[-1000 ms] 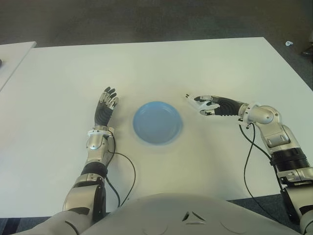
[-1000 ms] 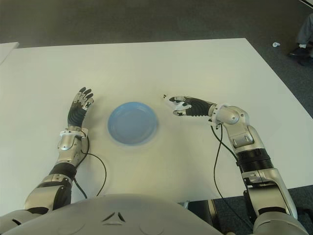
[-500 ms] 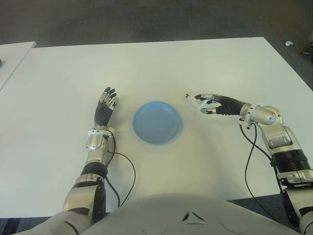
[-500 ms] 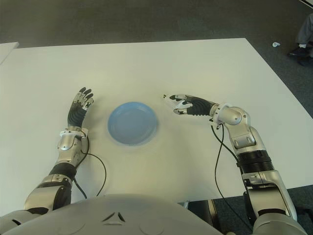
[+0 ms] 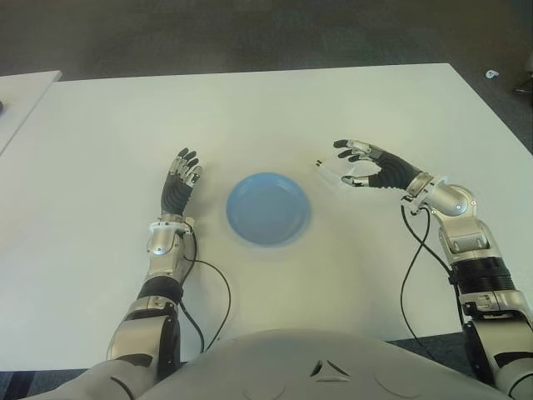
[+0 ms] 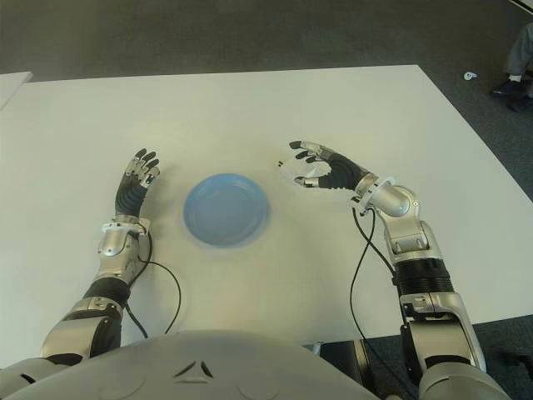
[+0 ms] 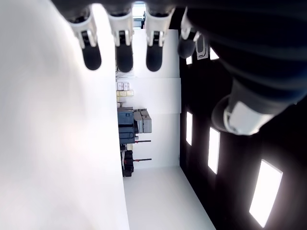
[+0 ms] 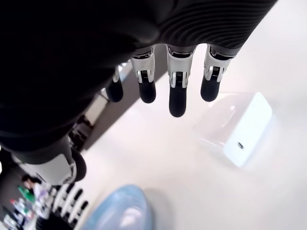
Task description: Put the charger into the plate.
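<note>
A light blue plate lies on the white table, with nothing in it. The small white charger lies on the table just right of the plate; in the right wrist view the charger shows beyond the fingertips, apart from them. My right hand hovers at the charger's right side, fingers spread above it and thumb below, holding nothing. My left hand shows left of the plate, fingers straight and holding nothing.
A second white table's corner shows at the far left. Black cables trail from both wrists over the near table. Dark floor lies beyond the far edge, with a small white scrap on it.
My right hand's fingers have lifted and curled slightly above the charger, and the wrist has drawn slightly right. The charger, plate and left hand have not moved.
</note>
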